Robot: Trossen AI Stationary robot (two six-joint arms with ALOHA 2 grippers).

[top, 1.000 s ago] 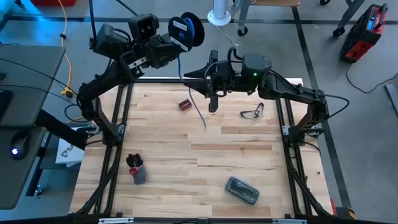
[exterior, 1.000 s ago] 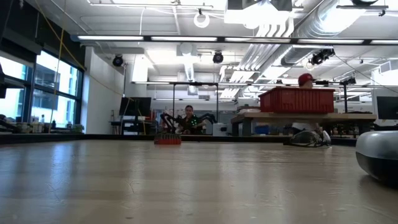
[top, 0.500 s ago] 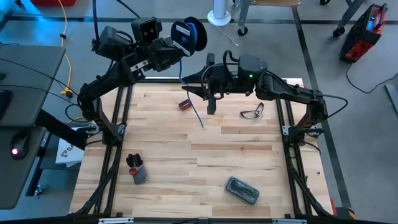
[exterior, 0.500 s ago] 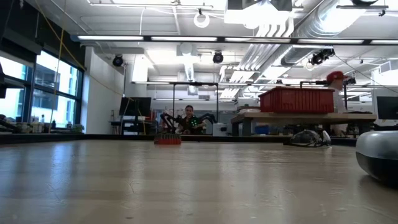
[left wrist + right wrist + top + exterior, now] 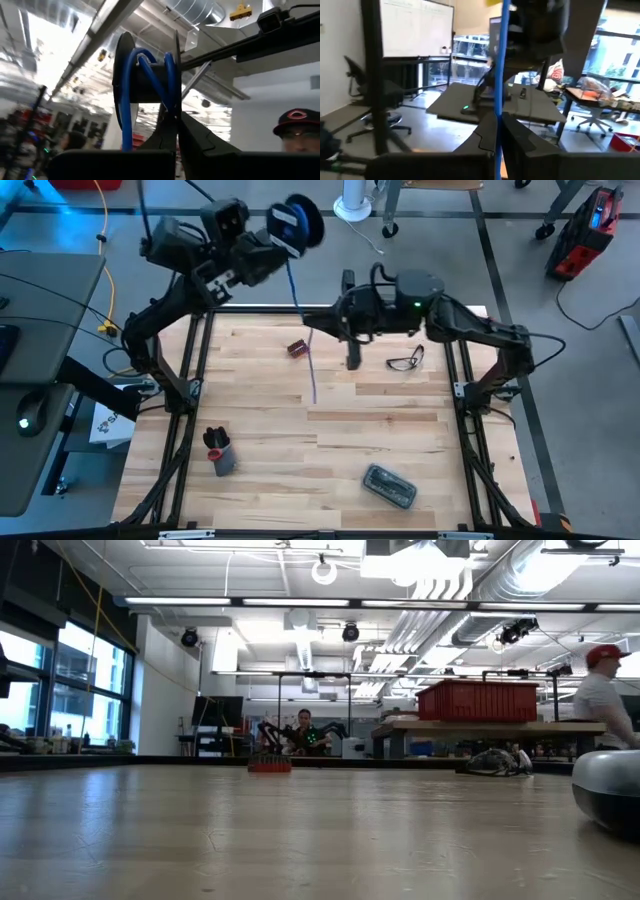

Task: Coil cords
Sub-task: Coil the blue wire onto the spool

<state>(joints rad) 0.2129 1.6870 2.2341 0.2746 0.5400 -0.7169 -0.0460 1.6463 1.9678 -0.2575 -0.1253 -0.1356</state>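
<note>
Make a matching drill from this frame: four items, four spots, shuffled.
Items:
1. reel
2. glasses
3. blue cord
4. gray case

Spots:
A. on the table under the right arm
B. held in the left pincer, past the table's far edge
C. near edge of the table
D. hanging from the reel, pinched by the right pincer

Pairs: 1-B, 2-A, 3-D, 4-C

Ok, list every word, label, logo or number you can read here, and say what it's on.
"C": a red letter on the dark cap of a person in the left wrist view.
Blue-white patch on the reel: too blurred to read.
Whiteboard in the right wrist view: writing too small to read.
</note>
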